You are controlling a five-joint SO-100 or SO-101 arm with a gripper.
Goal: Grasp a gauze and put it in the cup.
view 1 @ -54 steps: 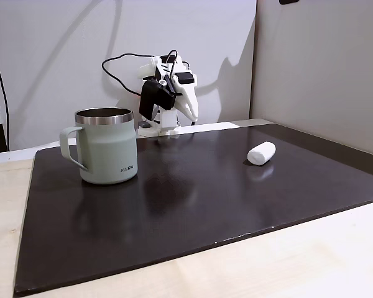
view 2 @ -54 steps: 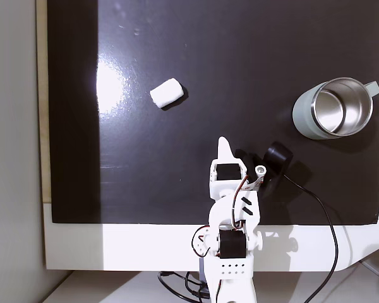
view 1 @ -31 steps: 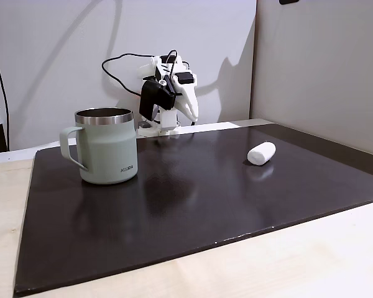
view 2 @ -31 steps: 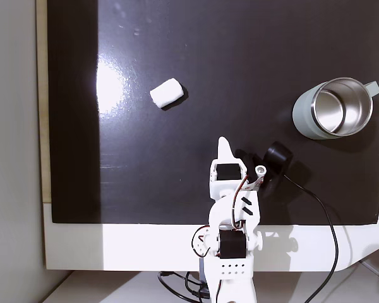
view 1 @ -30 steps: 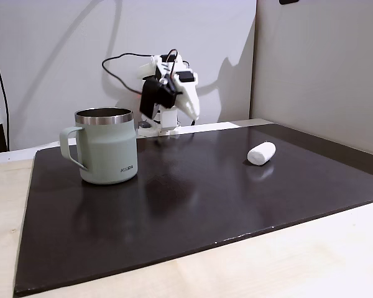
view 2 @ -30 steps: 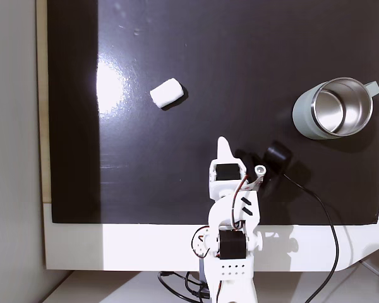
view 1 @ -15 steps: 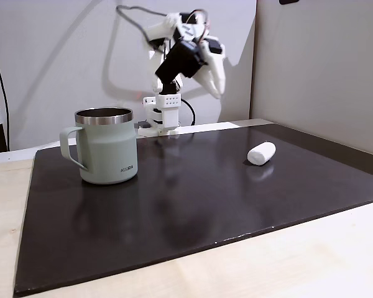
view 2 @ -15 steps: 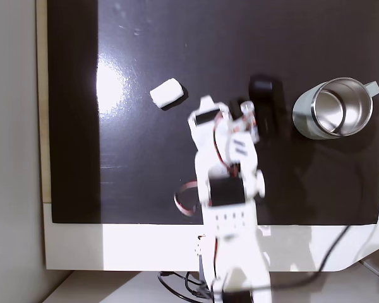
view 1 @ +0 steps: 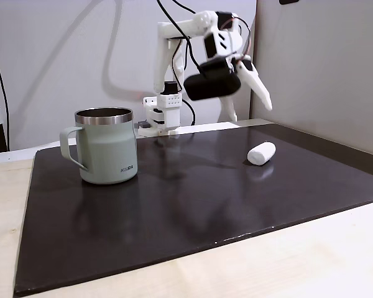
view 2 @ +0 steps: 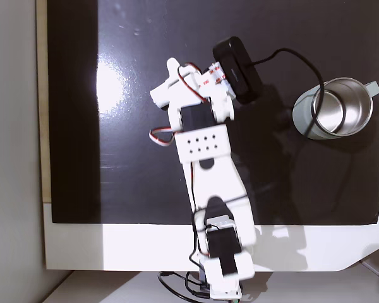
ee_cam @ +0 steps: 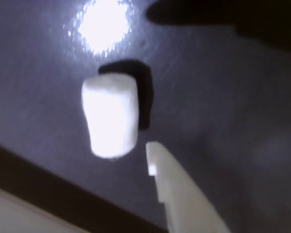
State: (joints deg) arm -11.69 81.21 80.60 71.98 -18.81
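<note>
The gauze [ee_cam: 110, 116], a small white roll, lies on the dark mat [view 1: 193, 205], at its right side in a fixed view [view 1: 261, 153]. My gripper [view 1: 267, 104] hangs in the air just above and behind it, pointing down; its jaws are wide apart and still opening. In the wrist view the white tip of the gripper [ee_cam: 153, 148] sits just right of the roll without touching it. From above, the gripper [view 2: 172, 64] covers most of the gauze. The mint-green cup [view 1: 107, 146] stands upright and empty at the mat's left, its wall [view 2: 301, 117] showing from above.
The black wrist camera [view 1: 212, 85] sticks out beside the gripper, and its cable [view 2: 290, 57] arcs over the cup's rim from above. The arm's base [view 1: 163, 118] stands at the back edge. A wall closes the right side.
The arm has risen from its folded pose at the base and swung out over the mat to above the gauze. Gauze and cup have not moved.
</note>
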